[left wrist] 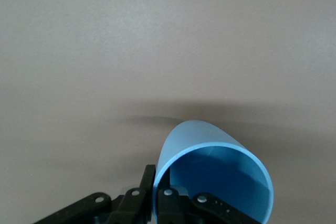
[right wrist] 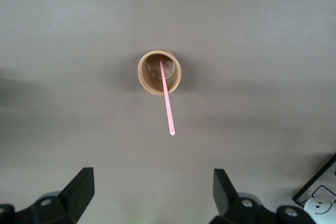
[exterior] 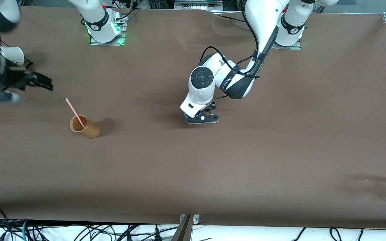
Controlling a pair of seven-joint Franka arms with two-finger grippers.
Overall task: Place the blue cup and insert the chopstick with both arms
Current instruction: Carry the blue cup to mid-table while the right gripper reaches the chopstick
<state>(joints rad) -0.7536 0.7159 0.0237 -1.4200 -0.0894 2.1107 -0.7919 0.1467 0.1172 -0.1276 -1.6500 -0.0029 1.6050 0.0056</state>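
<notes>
The left end effector [left wrist: 155,203], low over the middle of the tabletop [exterior: 280,150], pinches the blue cup [left wrist: 215,182] by its rim; a tilted release could tip it. The right end effector [right wrist: 152,192], released, hangs above the chopstick [exterior: 75,112] leaning in the brown cup [exterior: 84,126]; a careless pull may topple that cup. Bare room lies all around.

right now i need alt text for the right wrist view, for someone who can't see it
A pink chopstick stands tilted in an upright tan-brown cup on a brown table, seen from above, its free end leaning out over the rim. The right gripper hangs open over the table, its two black fingers spread wide with nothing between them.
</notes>
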